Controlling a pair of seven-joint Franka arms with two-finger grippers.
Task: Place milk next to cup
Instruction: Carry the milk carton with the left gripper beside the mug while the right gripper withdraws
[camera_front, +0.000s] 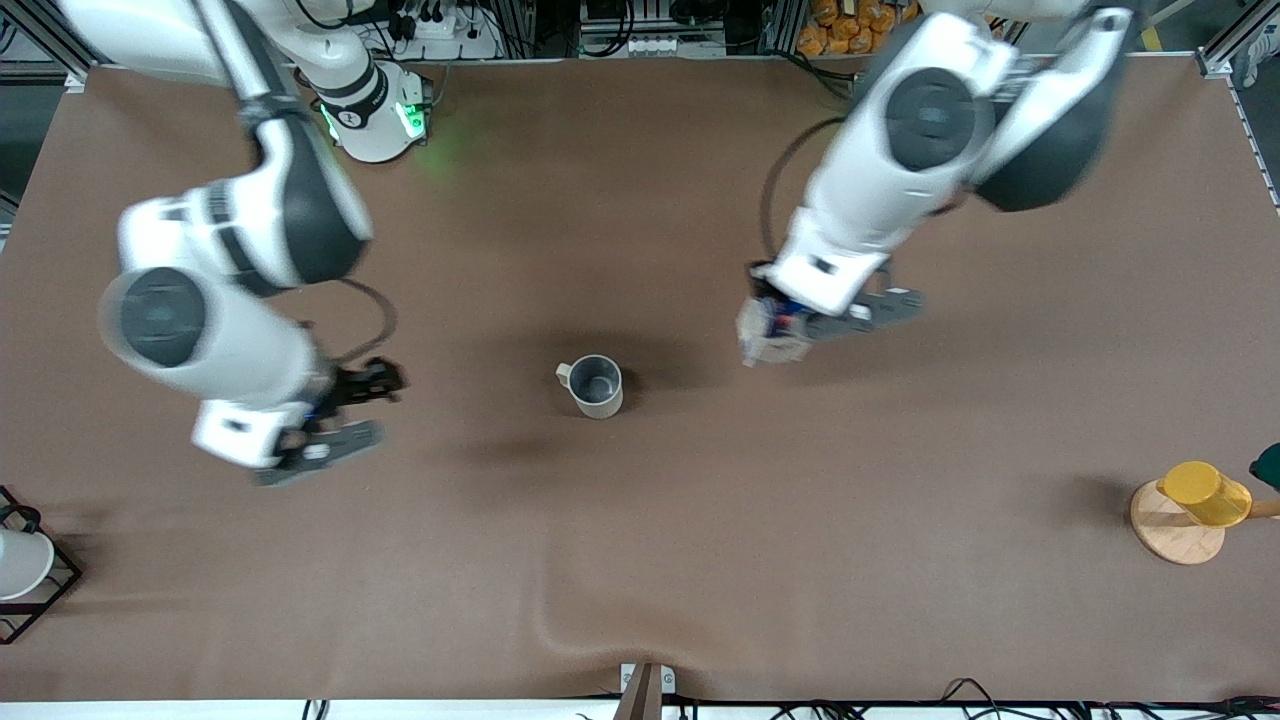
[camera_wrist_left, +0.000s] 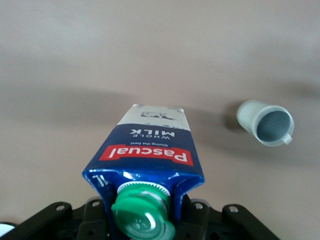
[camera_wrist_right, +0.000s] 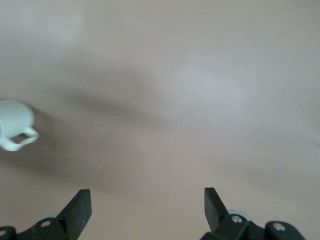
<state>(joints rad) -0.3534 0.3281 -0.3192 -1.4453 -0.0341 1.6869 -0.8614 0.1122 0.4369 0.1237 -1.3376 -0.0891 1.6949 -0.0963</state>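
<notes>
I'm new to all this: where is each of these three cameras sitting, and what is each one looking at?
Front view: high across the table, facing both arms; it shows the cup, the left end effector holding the milk, and the right end effector open over bare table.
Left wrist view: mounted on the left arm's wrist, looking along its end effector at the milk and cup.
Right wrist view: on the right wrist, past its open end effector to the table and cup.
Shared: all three see the cup.
</notes>
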